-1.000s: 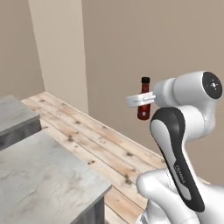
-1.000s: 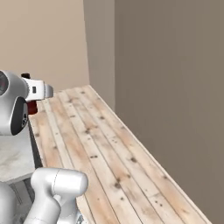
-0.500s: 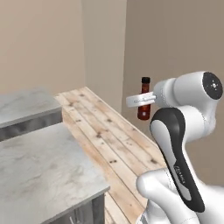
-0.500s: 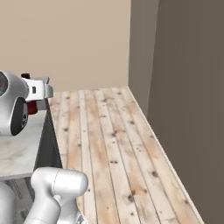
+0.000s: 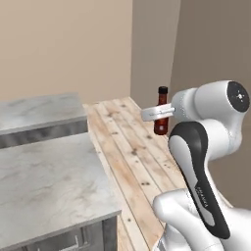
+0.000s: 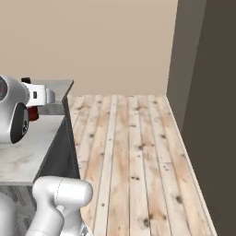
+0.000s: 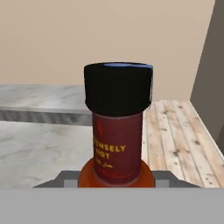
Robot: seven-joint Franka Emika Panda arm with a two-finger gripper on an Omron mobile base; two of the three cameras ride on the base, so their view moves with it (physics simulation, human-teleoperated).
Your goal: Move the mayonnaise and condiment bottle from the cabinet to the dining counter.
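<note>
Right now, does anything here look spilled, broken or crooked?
Nothing stands out. The gripper holds the bottle upright in the air, cap on, beside the counter. No spill shows on the wooden floor.

A floor (image 6: 133,152) of pale wooden planks with dark knots runs from the foreground to the far wall; the left base view shows it (image 5: 132,147) as a strip passing to the right of the marble tops. A plain beige wall (image 6: 92,41) closes the far end of the room, and it also forms the background of the hand view (image 7: 65,35). A darker grey-brown wall panel (image 6: 207,101) stands along the right side of the floor and meets the beige wall at a vertical corner.
</note>
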